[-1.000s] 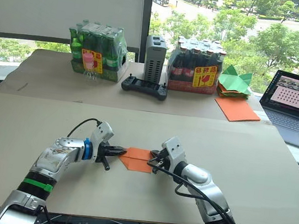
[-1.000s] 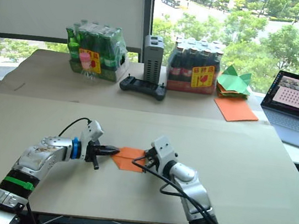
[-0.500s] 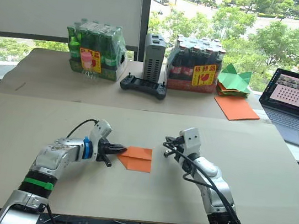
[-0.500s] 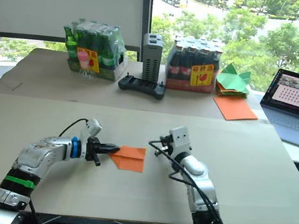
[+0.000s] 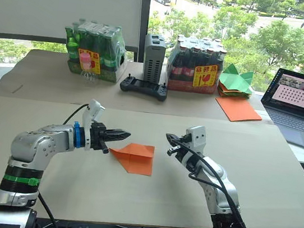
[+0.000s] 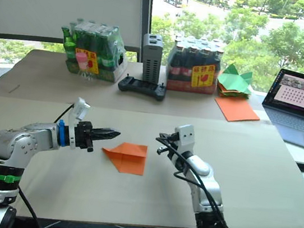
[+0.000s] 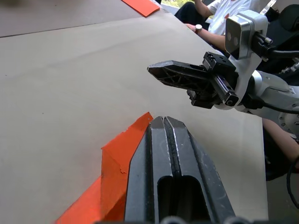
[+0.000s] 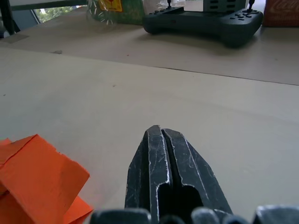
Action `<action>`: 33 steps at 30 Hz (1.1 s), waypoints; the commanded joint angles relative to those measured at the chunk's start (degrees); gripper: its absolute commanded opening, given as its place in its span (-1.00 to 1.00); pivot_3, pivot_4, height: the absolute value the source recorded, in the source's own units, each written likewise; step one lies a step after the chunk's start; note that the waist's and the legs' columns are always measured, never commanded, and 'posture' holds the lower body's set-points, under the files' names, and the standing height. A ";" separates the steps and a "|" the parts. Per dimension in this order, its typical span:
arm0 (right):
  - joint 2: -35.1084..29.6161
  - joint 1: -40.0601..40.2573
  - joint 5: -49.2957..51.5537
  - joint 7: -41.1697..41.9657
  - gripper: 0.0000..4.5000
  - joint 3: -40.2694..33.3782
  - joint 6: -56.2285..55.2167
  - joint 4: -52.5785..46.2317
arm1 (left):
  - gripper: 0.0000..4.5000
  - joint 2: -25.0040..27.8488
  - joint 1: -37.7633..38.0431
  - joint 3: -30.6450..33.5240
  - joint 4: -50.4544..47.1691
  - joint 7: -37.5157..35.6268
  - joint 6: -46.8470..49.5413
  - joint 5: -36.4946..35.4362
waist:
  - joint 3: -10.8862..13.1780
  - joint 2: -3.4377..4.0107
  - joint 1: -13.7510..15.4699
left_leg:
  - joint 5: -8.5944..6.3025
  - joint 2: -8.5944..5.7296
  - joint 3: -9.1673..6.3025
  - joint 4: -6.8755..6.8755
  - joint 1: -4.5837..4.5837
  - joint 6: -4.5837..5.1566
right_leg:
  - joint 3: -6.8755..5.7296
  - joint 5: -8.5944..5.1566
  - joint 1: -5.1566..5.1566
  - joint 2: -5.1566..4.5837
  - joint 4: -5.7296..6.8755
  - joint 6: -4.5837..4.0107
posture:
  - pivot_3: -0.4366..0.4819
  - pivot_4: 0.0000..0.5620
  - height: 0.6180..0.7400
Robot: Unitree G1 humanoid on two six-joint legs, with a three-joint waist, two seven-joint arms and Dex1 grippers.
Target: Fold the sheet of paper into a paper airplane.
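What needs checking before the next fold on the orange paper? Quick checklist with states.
1. Left gripper shut, holding nothing: ok.
2. Right gripper shut, holding nothing: ok.
3. Folded orange paper lying free on the table, between both grippers: ok.
4. Paper flat on the table: not ok, one flap stands raised in the right wrist view.
5. Creases sharp and symmetric: cannot tell.
6. Black controller and laptop far from the fold area: ok.

- Both arms have silver metal shells with black joints and loose black cables.
- The left gripper has ribbed black fingers behind a blue ring; a green band circles the forearm.
- The right gripper carries a white camera block.
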 commanded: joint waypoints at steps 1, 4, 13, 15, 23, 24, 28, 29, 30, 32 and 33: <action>-1.87 0.63 3.92 5.48 -0.99 2.20 5.10 -4.88 | -1.00 3.17 2.13 1.55 -2.22 -2.79 0.21 -1.98 | 0.00 0.00 -0.07 | 0.00 0.00 -0.01 0.00 0.00 0.00 | 0.00 0.00 0.00 0.00 0.00 0.00 | -0.05 -0.47 1.00; -3.51 0.91 5.06 8.50 -0.99 3.92 7.72 -6.24 | -1.00 4.91 4.02 2.06 -2.38 -3.53 -0.36 -2.46 | 0.01 0.01 -0.22 | 0.00 0.01 0.00 0.00 0.00 0.00 | 0.00 0.00 0.00 0.01 0.00 0.00 | -0.05 -0.47 1.00; -3.25 -1.52 5.03 10.24 -0.58 4.54 7.85 -3.91 | -1.00 5.26 6.80 3.75 -3.60 -1.75 -0.32 -2.99 | 0.01 0.01 -0.26 | 0.00 0.01 0.01 0.00 -0.01 0.00 | 0.00 0.00 -0.01 0.01 -0.02 0.00 | -0.05 -0.47 1.00; -2.98 -2.38 4.80 9.85 -0.32 4.42 7.88 -2.91 | -1.00 5.17 7.58 4.16 -4.51 -1.53 -0.01 -3.45 | 0.01 0.01 -0.25 | 0.00 0.01 0.01 0.00 -0.01 0.00 | -0.01 0.00 -0.01 0.01 -0.02 0.00 | -0.05 -0.47 1.00; -2.72 -3.89 3.95 9.87 -0.32 5.06 7.18 -0.05 | -1.00 4.77 9.22 4.61 -6.45 0.84 0.01 -4.53 | 0.01 0.00 -0.25 | 0.00 0.01 0.02 0.00 -0.01 0.00 | 0.00 0.00 -0.01 0.00 -0.02 0.00 | -0.05 -0.47 1.00; -2.65 -4.01 3.93 9.89 -0.32 5.09 7.12 0.15 | -1.00 4.84 9.39 4.52 -6.65 1.00 -0.13 -4.52 | 0.01 0.00 -0.24 | 0.00 0.01 0.01 0.00 -0.01 0.00 | 0.00 0.00 -0.01 0.00 -0.02 0.00 | -0.05 -0.47 1.00; -2.07 -4.74 3.54 8.88 -0.32 4.43 6.34 1.68 | -1.00 4.77 9.76 4.45 -7.09 1.65 -0.15 -4.65 | 0.01 0.00 -0.35 | 0.00 0.01 0.01 0.00 0.00 0.00 | 0.00 0.00 -0.01 0.01 -0.01 0.00 | -0.05 -0.47 1.00; -1.91 -4.88 3.60 8.64 -0.32 4.16 6.33 1.87 | -1.00 4.74 9.80 4.44 -7.16 1.76 -0.13 -4.71 | 0.01 0.00 -0.35 | 0.00 0.01 0.01 0.00 0.00 0.00 | 0.00 0.00 -0.01 0.01 -0.01 0.00 | -0.05 -0.47 1.00; -1.75 -4.98 3.79 8.47 -0.32 3.89 6.43 1.99 | -1.00 4.72 9.85 4.43 -7.22 1.86 -0.13 -4.74 | 0.01 0.00 -0.33 | 0.00 0.01 0.01 0.00 0.00 0.00 | 0.00 0.00 -0.01 0.01 -0.01 0.00 | -0.05 -0.47 1.00; -1.59 -5.11 4.24 8.37 -0.32 3.62 7.18 2.04 | -1.00 4.71 9.89 4.40 -7.25 1.96 -0.15 -4.78 | 0.01 0.00 -0.31 | 0.00 0.01 0.01 0.00 -0.01 0.00 | 0.00 0.00 -0.01 0.01 -0.01 0.00 | -0.05 -0.47 1.00; -1.54 -5.13 4.45 8.40 -0.32 3.60 7.63 2.06 | -1.00 4.62 9.82 4.29 -7.07 2.02 -0.27 -4.67 | 0.01 0.00 -0.30 | 0.00 0.01 0.01 0.00 -0.01 0.00 | 0.00 0.00 -0.01 0.00 -0.02 0.00 | -0.05 -0.47 1.00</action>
